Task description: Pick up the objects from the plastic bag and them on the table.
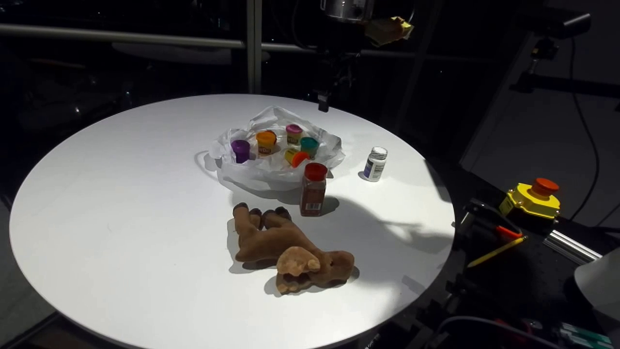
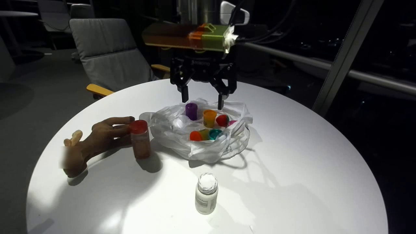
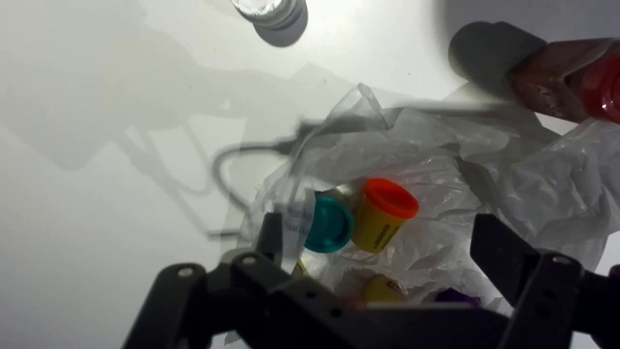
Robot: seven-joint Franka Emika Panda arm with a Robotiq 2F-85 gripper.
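Apparently part done: in an exterior view the brown plush toy (image 1: 283, 242) and red-capped bottle (image 1: 313, 194) are on the surface (image 1: 135, 203), at six and five o'clock from the plastic bag (image 1: 264, 178); small tubs (image 1: 265, 143) inside remain. The tool (image 2: 202, 98) hangs higher, spread wide, empty.

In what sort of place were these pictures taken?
Probably an office or lab used for robot work, though darkness hides much. A grey chair stands by the round white table; on a black surface nearby sits what looks like a yellow-and-red emergency stop button.
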